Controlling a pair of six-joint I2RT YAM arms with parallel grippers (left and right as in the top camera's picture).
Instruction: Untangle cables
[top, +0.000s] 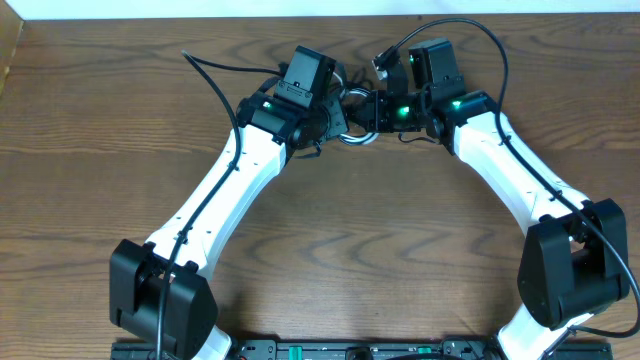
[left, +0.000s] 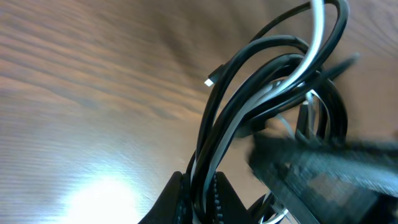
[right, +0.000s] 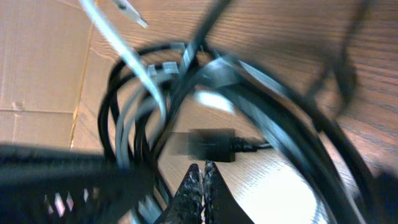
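Note:
The cables are a tangled bundle of thin black and white cords (top: 352, 136) between my two grippers at the far middle of the table. In the left wrist view my left gripper (left: 200, 198) is shut on several black and white strands (left: 261, 68) that loop up from the jaws; a small white plug (left: 209, 81) hangs free. In the right wrist view my right gripper (right: 203, 176) has its fingertips pressed together with nothing visible between them. It sits inside the blurred black and white loops (right: 134, 81), just short of a black plug (right: 211, 144) hanging in the air.
The wooden table (top: 330, 250) carries both arms, which meet at the far middle. The right arm's thick black cable (top: 490, 40) arcs over its wrist, and a black cord (top: 215, 68) trails left from the left wrist. Cardboard (right: 37, 62) lies beyond the left table edge.

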